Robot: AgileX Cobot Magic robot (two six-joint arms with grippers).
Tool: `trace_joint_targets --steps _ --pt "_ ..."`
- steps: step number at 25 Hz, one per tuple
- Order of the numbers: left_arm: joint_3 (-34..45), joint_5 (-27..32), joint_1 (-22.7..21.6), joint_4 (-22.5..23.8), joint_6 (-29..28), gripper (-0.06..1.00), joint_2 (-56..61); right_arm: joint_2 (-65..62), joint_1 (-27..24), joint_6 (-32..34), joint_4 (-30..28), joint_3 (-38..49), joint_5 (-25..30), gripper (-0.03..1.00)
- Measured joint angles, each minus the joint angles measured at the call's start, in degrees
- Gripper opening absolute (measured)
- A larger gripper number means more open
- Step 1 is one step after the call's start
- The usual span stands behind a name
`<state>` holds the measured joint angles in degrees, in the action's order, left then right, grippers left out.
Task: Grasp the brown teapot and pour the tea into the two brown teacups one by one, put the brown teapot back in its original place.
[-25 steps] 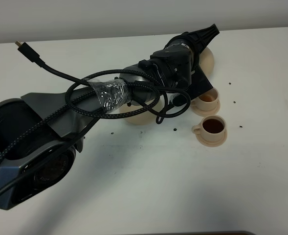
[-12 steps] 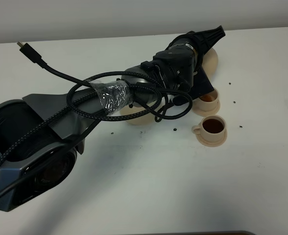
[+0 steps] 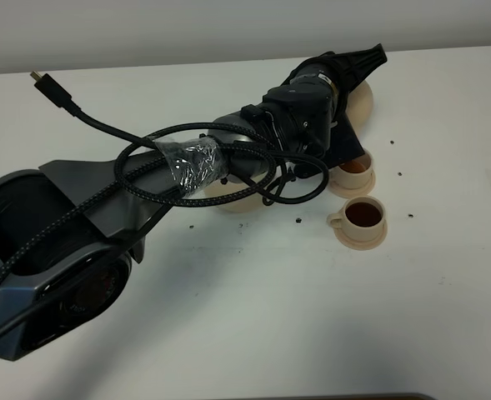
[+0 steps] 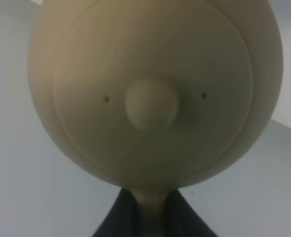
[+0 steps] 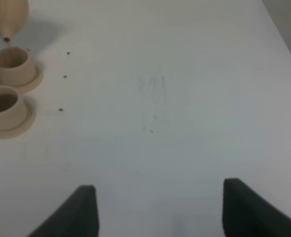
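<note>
The brown teapot (image 3: 359,103) hangs above the table at the back right, just behind the farther cup. My left gripper (image 3: 364,63) is shut on its loop handle (image 4: 152,205). The wrist view looks straight onto the lid and its knob (image 4: 151,103), with dark fingers (image 4: 118,222) on either side of the handle. The two brown teacups stand on small saucers, the farther one (image 3: 355,169) (image 5: 12,63) under the teapot's spout, the nearer one (image 3: 364,216) (image 5: 2,105) holding dark tea. The wide saucer (image 3: 241,202) lies partly hidden under the left arm. My right gripper (image 5: 160,210) is open over bare table.
The left arm with its looped black cable (image 3: 203,167) stretches across the middle of the table. Small dark specks (image 3: 298,221) are scattered around the cups. The teapot's underside (image 5: 6,17) shows in a corner of the right wrist view.
The left gripper and the teapot have shifted slightly to the right and a little up. The cups and the right gripper have stayed put.
</note>
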<state>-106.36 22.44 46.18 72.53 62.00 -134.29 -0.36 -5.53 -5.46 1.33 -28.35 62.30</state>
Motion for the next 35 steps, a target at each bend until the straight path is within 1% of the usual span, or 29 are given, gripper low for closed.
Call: trace_joint_targets --steps 6,18,35 --pt "0.0 -0.11 0.31 0.04 2.37 0.13 0.0 0.0 0.0 0.0 0.0 0.0 0.0 0.52" --pt "0.0 -0.22 0.31 0.17 4.08 0.13 0.0 0.0 0.0 0.0 0.0 0.0 0.0 0.52" --pt "0.0 -1.56 0.31 0.23 4.33 0.13 0.0 0.0 0.0 0.0 0.0 0.0 0.0 0.52"
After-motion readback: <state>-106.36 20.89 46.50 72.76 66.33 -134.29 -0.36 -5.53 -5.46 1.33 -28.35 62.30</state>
